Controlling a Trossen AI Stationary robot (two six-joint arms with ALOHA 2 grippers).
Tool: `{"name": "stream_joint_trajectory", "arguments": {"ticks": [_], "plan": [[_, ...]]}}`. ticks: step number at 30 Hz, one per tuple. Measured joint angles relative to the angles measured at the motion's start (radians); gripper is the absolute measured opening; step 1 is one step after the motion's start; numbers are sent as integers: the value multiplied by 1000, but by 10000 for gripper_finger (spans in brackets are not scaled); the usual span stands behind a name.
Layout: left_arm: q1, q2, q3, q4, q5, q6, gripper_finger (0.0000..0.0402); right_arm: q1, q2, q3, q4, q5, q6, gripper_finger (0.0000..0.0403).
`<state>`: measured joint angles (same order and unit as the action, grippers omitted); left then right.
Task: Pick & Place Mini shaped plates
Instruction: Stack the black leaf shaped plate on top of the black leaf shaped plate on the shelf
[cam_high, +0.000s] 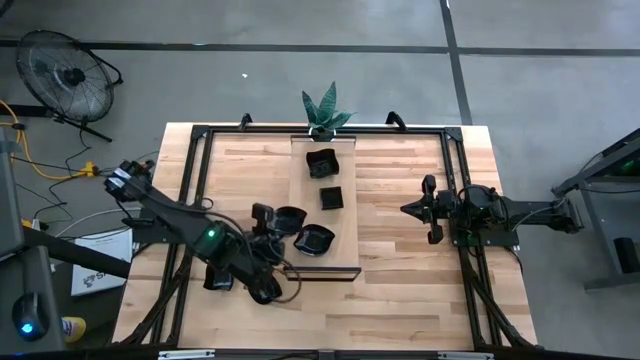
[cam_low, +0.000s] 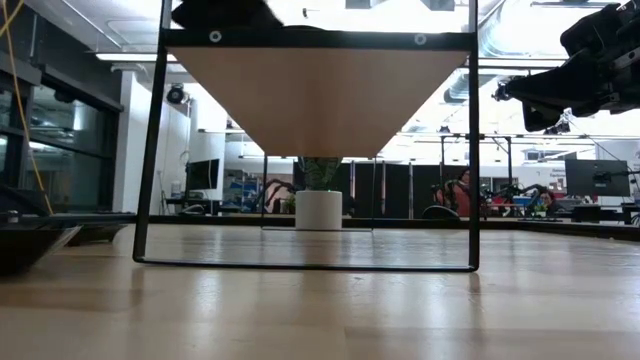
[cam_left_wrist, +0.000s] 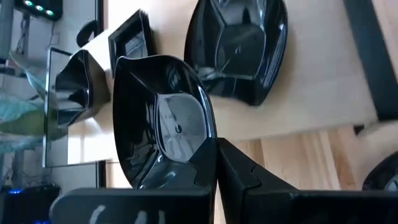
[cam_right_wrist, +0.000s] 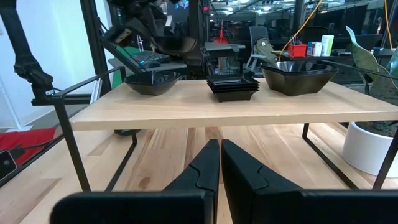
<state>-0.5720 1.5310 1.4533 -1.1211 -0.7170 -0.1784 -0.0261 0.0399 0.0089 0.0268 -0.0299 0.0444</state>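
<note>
The left hand (cam_high: 268, 238) is closed on the rim of one black mini plate (cam_left_wrist: 165, 118), holding it at the left edge of the pale raised board (cam_high: 348, 225) in the middle of the tabletop (cam_high: 400, 290). On that board lie a wavy-rimmed plate (cam_high: 315, 240) just beside the held one, a stack of square plates (cam_right_wrist: 232, 82) mid-board, and an angular plate (cam_high: 322, 161) at the far end near the potted plant (cam_high: 327, 112). The right hand (cam_high: 408, 209) waits with its fingers together and empty, above the tabletop to the right of the board.
</note>
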Motion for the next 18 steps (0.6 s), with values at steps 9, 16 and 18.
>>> {"name": "stream_joint_trajectory", "arguments": {"ticks": [9,16,18], "plan": [[2,125,118,20,-2,62,0,0,0,0,0,0,0,12],[2,180,180,39,-8,102,0,0,0,0,0,0,0,12],[2,189,186,49,-8,108,0,0,0,0,0,0,0,12]]}}
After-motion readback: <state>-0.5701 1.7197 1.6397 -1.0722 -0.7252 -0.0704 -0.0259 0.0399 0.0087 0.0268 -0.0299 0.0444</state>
